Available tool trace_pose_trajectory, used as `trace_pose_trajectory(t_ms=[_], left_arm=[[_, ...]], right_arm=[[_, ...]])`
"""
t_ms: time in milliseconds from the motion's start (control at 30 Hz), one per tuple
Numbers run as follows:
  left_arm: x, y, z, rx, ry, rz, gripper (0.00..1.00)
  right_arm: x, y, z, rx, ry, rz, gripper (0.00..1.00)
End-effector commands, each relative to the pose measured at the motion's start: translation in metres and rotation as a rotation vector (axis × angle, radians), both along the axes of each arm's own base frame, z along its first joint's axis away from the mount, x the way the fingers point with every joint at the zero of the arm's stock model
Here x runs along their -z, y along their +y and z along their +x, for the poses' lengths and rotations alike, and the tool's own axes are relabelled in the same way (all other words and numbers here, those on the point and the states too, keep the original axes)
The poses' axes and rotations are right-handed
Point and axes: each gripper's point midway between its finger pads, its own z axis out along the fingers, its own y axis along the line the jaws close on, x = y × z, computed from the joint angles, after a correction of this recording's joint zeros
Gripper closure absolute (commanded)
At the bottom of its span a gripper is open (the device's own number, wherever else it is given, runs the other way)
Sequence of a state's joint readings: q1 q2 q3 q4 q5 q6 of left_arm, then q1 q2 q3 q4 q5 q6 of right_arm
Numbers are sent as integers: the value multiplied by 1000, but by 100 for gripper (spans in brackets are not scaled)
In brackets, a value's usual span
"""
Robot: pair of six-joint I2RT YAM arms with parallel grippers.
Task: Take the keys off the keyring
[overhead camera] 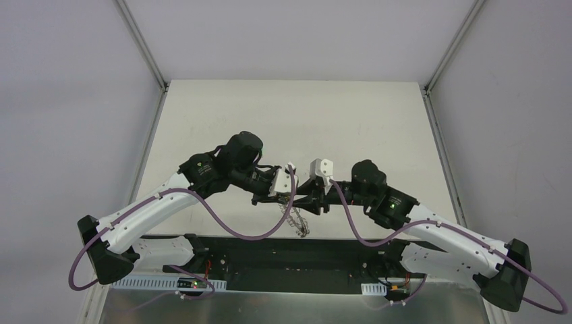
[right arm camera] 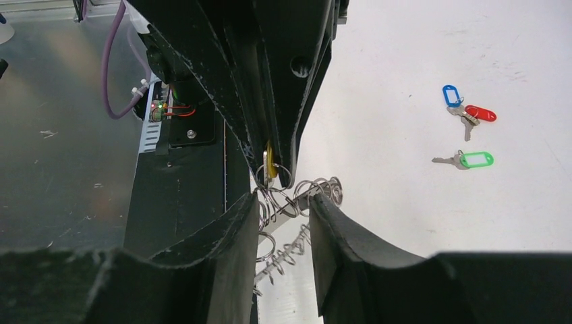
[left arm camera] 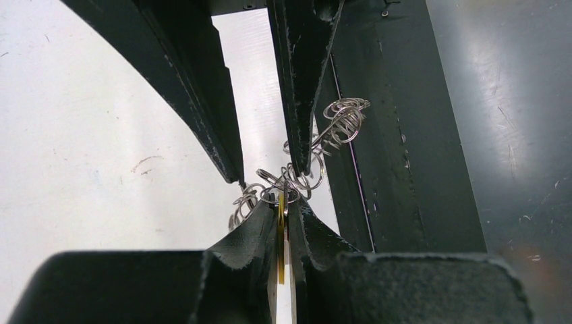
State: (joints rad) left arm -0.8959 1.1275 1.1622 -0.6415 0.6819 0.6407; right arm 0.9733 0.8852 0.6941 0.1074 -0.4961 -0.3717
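The keyring [overhead camera: 297, 221], a silver ring frilled with small wire loops, hangs between the two arms above the table's near edge. My left gripper [left arm camera: 283, 202] is shut on a key with a yellow tag [left arm camera: 280, 233] that is still threaded on the keyring [left arm camera: 340, 120]. In the right wrist view my right gripper [right arm camera: 284, 202] stands open, its fingers on either side of the keyring [right arm camera: 317, 190], just under the yellow tag [right arm camera: 270, 162]. Three loose keys lie on the table: blue tag [right arm camera: 450, 94], red tag [right arm camera: 480, 113], green tag [right arm camera: 475, 159].
A black base plate [overhead camera: 283, 253] and bare metal sheet [overhead camera: 290, 307] run along the near edge under the grippers. The white table [overhead camera: 290, 121] stretches away behind them, framed by metal posts [overhead camera: 141, 40].
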Motion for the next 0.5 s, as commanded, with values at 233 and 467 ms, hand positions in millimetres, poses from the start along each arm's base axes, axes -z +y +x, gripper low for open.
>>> trace_pose_trajectory(t_ms=[233, 467], left_arm=[[-19, -2, -10, 61, -31, -77, 100], [-20, -1, -10, 60, -35, -77, 100]], right_arm=[[-18, 14, -11, -104, -21, 31, 68], [-20, 11, -10, -78, 5, 46, 100]])
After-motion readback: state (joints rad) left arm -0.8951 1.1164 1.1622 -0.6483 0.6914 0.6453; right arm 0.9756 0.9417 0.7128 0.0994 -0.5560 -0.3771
